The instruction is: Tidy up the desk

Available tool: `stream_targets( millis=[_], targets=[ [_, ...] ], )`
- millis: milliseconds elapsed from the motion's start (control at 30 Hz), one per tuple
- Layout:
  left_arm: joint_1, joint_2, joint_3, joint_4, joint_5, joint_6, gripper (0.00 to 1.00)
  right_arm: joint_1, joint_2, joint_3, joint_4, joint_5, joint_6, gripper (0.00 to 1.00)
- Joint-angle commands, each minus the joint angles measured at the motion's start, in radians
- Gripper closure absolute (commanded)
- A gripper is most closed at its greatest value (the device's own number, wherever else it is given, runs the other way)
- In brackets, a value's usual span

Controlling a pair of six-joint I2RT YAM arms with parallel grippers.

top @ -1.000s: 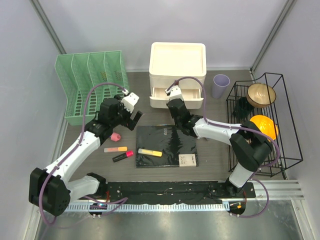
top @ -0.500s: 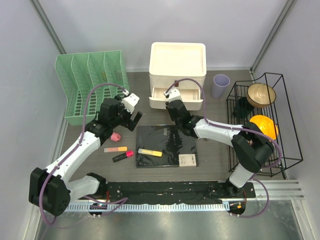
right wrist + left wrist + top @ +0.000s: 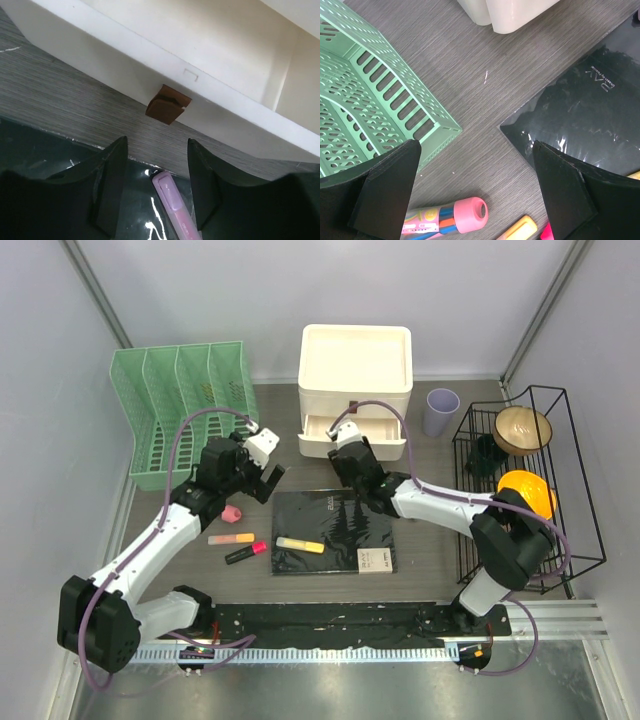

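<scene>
The desk (image 3: 430,465) carries a black notebook (image 3: 335,530) with a yellow highlighter (image 3: 300,545) on it. My right gripper (image 3: 345,462) stands open just in front of the white drawer unit (image 3: 355,365), whose lower drawer (image 3: 225,65) is pulled out. In the right wrist view its jaws (image 3: 157,150) stand apart short of the brown drawer handle (image 3: 168,103), over a purple highlighter (image 3: 172,200) lying on the notebook. My left gripper (image 3: 262,480) hangs wide open above the desk, over a pink-capped marker pack (image 3: 445,217).
A green file rack (image 3: 185,410) stands at the back left. A purple cup (image 3: 441,412) and a black wire rack (image 3: 530,480) with two bowls are on the right. An orange highlighter (image 3: 231,538) and a red one (image 3: 245,552) lie left of the notebook.
My right gripper's jaws have come apart and the wrist has shifted slightly back in front of the drawer. The left arm has not moved.
</scene>
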Motion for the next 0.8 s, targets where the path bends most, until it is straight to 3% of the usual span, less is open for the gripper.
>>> stream_targets(
  millis=[0, 333, 767],
  targets=[
    [0.004, -0.035, -0.013, 0.031, 0.016, 0.017, 0.0, 0.005, -0.09, -0.016, -0.057, -0.045, -0.065, 0.42],
    [0.004, -0.039, -0.019, 0.015, 0.062, 0.035, 0.0, 0.002, -0.182, -0.133, -0.183, -0.033, -0.289, 0.33],
    [0.004, -0.049, -0.034, 0.011, 0.072, 0.043, 0.0, -0.096, -0.191, -0.187, -0.237, -0.192, -0.355, 0.32]
  ],
)
